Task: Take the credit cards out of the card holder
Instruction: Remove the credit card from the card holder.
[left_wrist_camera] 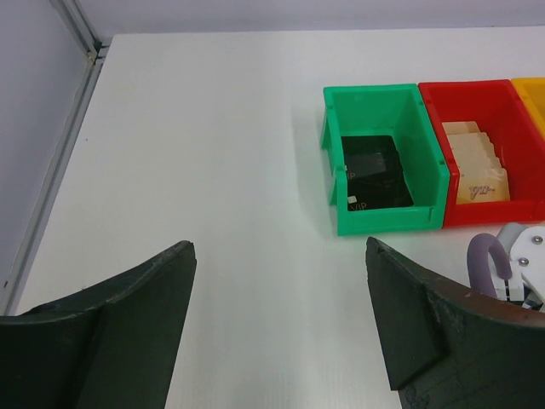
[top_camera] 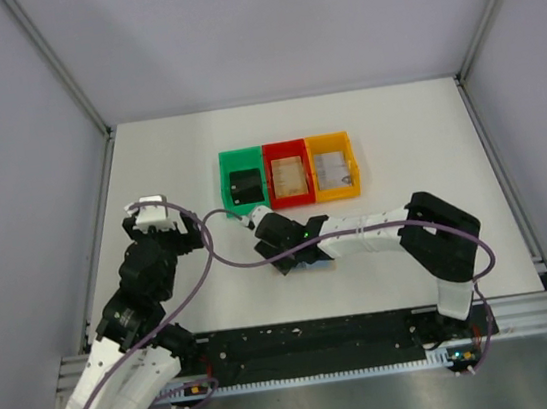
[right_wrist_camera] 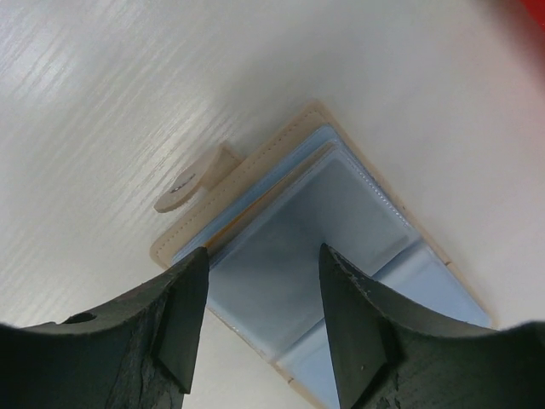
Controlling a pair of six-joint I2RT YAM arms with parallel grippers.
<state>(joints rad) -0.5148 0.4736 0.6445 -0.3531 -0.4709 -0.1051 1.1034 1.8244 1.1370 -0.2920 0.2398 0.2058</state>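
Lying open on the white counter, the card holder shows its tan outside as a stitched border around light blue panels, with clear plastic sleeves fanned on top. Its rounded tan snap tab sticks out flat from one edge. What the sleeves contain cannot be made out. It sits on the near side of the row of bins, close to the seam between the green and red ones. From above almost all of it is hidden under the right gripper, with only a sliver of blue showing beside the wrist.

The right fingers stand apart over the sleeves, one on each side of the top sleeve. Nothing is pinched between them, and whether their tips touch the plastic cannot be told.

Just beyond, three plastic bins stand touching in a row:
- The green bin holds overlapping black cards.
- The red bin holds tan cards stacked stepwise.
- The orange bin holds a greyish card.

A purple cable loops across the counter between the two arms. The left gripper hangs well to the left of the bins. Its fingers are spread wide with only bare counter between them.
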